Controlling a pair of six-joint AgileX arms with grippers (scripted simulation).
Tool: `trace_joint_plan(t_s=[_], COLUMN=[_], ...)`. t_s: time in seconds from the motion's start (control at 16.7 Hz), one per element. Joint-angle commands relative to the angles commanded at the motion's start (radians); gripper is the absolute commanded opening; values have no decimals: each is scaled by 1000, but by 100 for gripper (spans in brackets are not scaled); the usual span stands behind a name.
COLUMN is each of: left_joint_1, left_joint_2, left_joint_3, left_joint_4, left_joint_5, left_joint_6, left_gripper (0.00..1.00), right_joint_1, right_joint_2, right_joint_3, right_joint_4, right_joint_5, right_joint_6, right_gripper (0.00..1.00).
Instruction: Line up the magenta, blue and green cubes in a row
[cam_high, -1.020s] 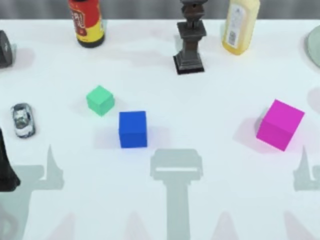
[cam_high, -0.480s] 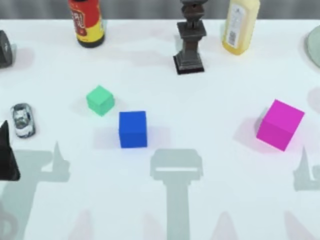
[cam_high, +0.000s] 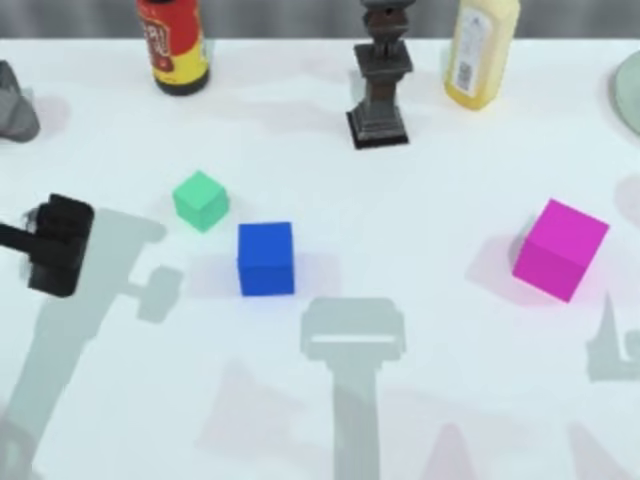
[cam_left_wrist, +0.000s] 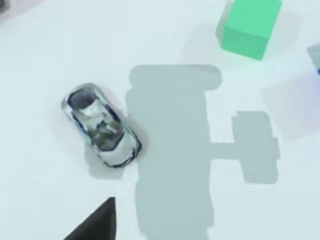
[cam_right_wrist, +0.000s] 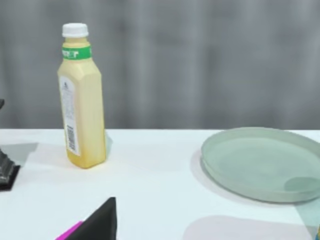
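We see the magenta cube alone at the desk's right, the blue cube left of centre, the green cube just up-left of it. Our left gripper is nearest, green lying to its right (finger state: cannot tell). Right arm out of view.

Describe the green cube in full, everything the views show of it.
The green cube is a plain mint-green block, matte and unmarked, the smallest of the three cubes. It sits flat on the white table in the left half, turned at an angle to the table's edges. Nothing touches it: the blue cube lies close by, nearer the front and to its right, with a gap between. The left wrist view shows its lighter top face and darker side.
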Motion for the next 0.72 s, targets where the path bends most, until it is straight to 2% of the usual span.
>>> trace_joint_plan(t_s=[0.42,0.72], left_joint_1=[-84,-115], left_joint_2=[755,1184], left_joint_3=[661,1100], left_joint_4=[-440,-633], left_joint_5=[-7,-19], left_joint_6=[118,179], left_gripper=[100,100], right_joint_1=[0,0], right_joint_2=[0,0], right_joint_3=[0,0], right_joint_4=[0,0], right_joint_5=[0,0], right_joint_6=[0,0], right_gripper=[100,100])
